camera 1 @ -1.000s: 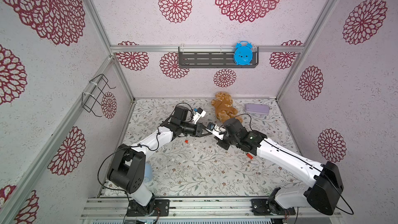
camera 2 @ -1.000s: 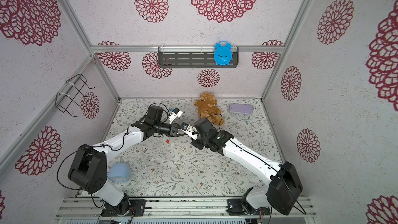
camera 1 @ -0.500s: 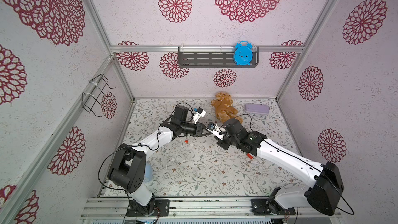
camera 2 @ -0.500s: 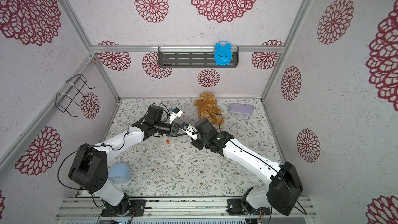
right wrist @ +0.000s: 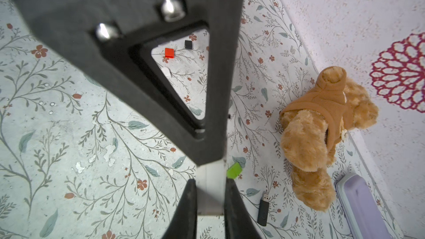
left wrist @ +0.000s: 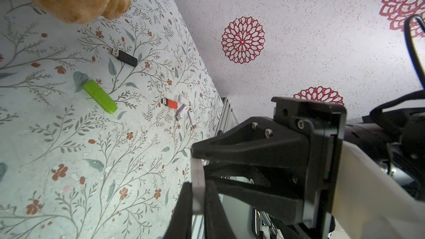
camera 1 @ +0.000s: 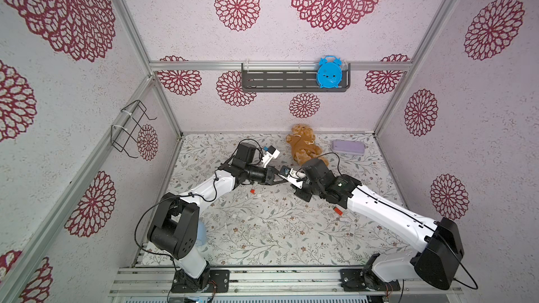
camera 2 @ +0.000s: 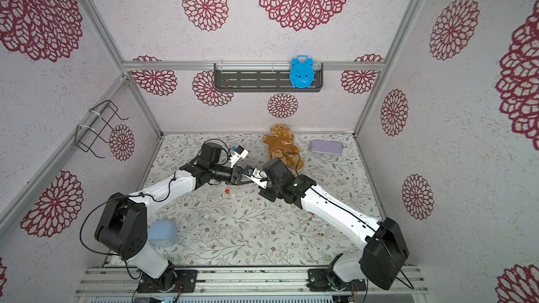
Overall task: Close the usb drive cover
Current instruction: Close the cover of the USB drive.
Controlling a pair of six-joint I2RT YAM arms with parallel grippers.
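- Lowest in a top view, beside the left arm's base: pale blue cup [camera 2: 162,233], parked out of the working lane.
- A little further up the table [camera 1: 262,237]: red drive [camera 1: 337,209] beside the right forearm, small red cap [camera 1: 253,191] under the left arm. Likely spares, lying flat.
- At frame centre in both top views, lifted off the table: left gripper [left wrist: 198,194] and right gripper [right wrist: 210,187] tip to tip, each pinched tight on one end of the white usb drive [left wrist: 197,175].
- Probably held aloft like this for a straight push of cover onto body, free of table drag; looks like the closing press itself. No telling cover end from body end, nor seam shut from seam open.
- Open floor beneath and to both sides of the pinch, with room to back straight off along each forearm.
- Just beyond the right wrist: teddy bear [camera 1: 303,148], the closest obstacle. Calls for care with any retreat toward the upper part of the frame.
- Further, near the back right corner: purple case [camera 1: 348,147], close to the wall edge.
- Farthest, high on the back wall: shelf [camera 1: 277,78] with blue clock [camera 1: 329,71], well apart from the work.
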